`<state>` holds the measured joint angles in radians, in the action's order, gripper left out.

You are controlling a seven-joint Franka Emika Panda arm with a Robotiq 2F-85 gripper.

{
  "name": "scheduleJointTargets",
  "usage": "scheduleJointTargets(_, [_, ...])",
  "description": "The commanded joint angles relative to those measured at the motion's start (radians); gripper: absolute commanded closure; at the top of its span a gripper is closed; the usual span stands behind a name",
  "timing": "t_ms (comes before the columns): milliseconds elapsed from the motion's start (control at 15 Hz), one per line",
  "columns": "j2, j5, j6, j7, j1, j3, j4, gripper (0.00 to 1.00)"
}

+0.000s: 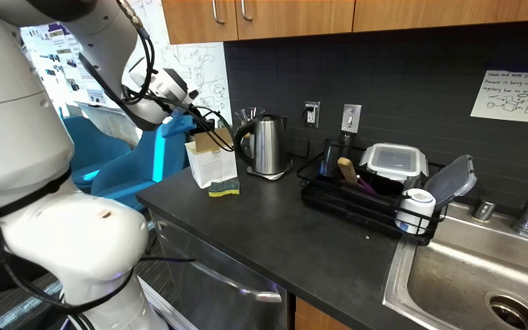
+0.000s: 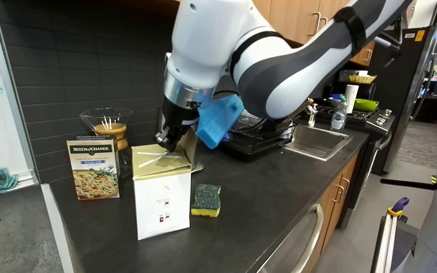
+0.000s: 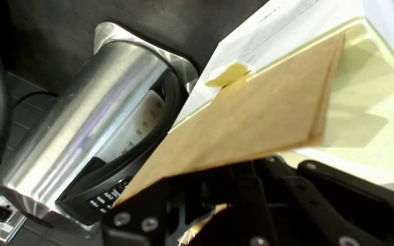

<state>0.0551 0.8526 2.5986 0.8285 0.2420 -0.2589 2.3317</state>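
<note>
A white box stands upright on the dark counter. Its cream top flap with crossed white strips lies folded over, while a brown cardboard flap sticks up. Just above the box top is my gripper, jaws shut, pointing down beside that raised flap. In the wrist view the flap covers the fingertips, so whether they touch it I cannot tell. A blue block is fixed to the wrist. Close by the box are a green-and-yellow sponge and a steel kettle on its base.
A Seeds of Change food box and a glass coffee carafe with a wooden collar stand near the wall. Further along are a loaded black dish rack and a steel sink. Wooden cabinets hang above.
</note>
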Motion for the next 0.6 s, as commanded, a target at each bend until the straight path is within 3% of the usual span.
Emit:
scheduleJointTargets(0, [-0.020, -0.064, 0.078, -0.056, -0.010, 0.018, 0.028, 1.00])
scheduleJointTargets(533, [-0.048, -0.148, 0.125, -0.129, -0.005, 0.032, 0.025, 1.00])
